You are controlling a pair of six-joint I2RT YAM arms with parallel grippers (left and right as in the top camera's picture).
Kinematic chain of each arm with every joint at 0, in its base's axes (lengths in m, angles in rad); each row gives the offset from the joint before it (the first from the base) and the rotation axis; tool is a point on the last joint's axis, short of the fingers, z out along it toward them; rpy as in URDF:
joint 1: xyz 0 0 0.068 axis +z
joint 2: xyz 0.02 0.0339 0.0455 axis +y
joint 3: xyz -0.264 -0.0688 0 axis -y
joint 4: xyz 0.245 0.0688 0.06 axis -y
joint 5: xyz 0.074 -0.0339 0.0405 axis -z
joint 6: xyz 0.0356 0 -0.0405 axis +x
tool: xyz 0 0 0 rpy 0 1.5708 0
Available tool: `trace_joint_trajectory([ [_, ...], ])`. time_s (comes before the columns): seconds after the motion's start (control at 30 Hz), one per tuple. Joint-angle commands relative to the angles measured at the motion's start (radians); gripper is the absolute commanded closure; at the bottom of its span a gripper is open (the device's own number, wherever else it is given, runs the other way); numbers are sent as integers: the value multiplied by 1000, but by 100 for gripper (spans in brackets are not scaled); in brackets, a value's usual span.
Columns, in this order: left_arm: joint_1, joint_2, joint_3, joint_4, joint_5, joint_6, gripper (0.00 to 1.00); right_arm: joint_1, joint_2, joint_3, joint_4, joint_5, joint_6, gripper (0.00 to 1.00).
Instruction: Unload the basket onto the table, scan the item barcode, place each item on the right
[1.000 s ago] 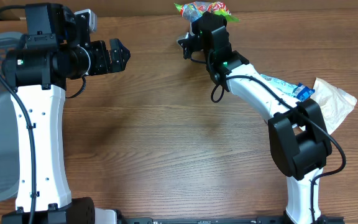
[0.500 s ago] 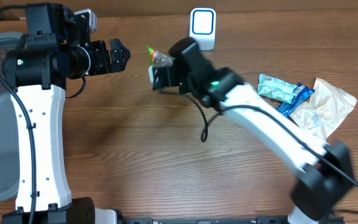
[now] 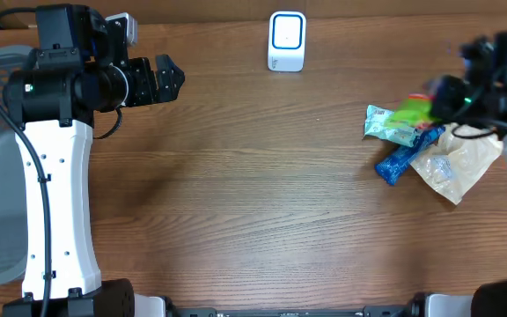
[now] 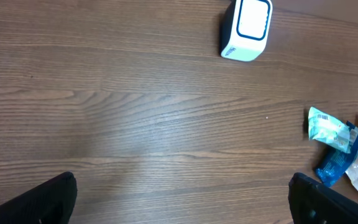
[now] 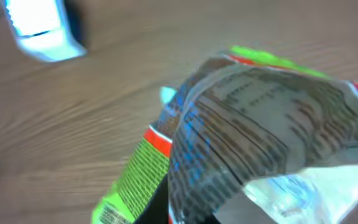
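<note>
Overhead: the right gripper (image 3: 436,99), blurred at the 2 o'clock edge of the table (image 3: 253,202), is closed on a green snack packet (image 3: 412,113). The packet sticks out at the gripper's 8 o'clock side. It overlaps a mint wrapper (image 3: 382,126), with a blue wrapper (image 3: 399,161) and a crinkled clear bag (image 3: 460,163) just beside it. Whether the packet touches them I cannot tell. The white barcode scanner (image 3: 287,40) stands at 12 o'clock, well apart from the packet. The left gripper (image 3: 172,81) hovers at 10 o'clock, jaws spread wide, holding nothing.

Left wrist: the left gripper (image 4: 182,202) frames bare wood. The scanner (image 4: 247,29) is at 1 o'clock and the wrappers at 4 o'clock.

Right wrist: the snack packet (image 5: 260,124) fills the view from centre to 4 o'clock, close to the lens, hiding the fingers. The scanner (image 5: 39,28) is a blur at 10 o'clock.
</note>
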Motion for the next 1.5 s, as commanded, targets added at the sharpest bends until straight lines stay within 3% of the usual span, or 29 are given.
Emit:
trace_joint_trajectory([
  [0.0,-6,-2,4,1,1,-13,0,-127,31,-164,133,-106,58,96],
  [0.07,-6,-2,4,1,1,-13,0,-180,37,-260,246,-117,57,93],
  [0.17,-6,-2,4,1,1,-14,0,-193,36,-283,279,-164,45,43],
  [0.23,-6,-2,4,1,1,-13,0,-192,25,-270,274,-230,26,26],
  [0.3,-6,-2,4,1,1,-13,0,-192,-5,-224,231,-325,23,0],
  [0.43,-6,-2,4,1,1,-13,0,-180,-124,-66,34,-439,-20,0],
  [0.67,-6,-2,4,1,1,-14,0,-128,-418,126,-275,-446,16,0],
  [0.87,-6,-2,4,1,1,-14,0,-127,-636,126,-351,-435,55,0],
  [1.03,-6,-2,4,1,1,-13,1,-127,-671,110,-370,-187,-2,0],
  [1.2,-6,-2,4,1,1,-13,0,-103,-735,-32,-138,-156,-26,0],
  [1.23,-6,-2,4,1,1,-14,0,-49,-803,-152,12,-144,-34,0],
  [1.47,-6,-2,4,1,1,-14,1,160,-1125,-761,571,3,-59,0],
])
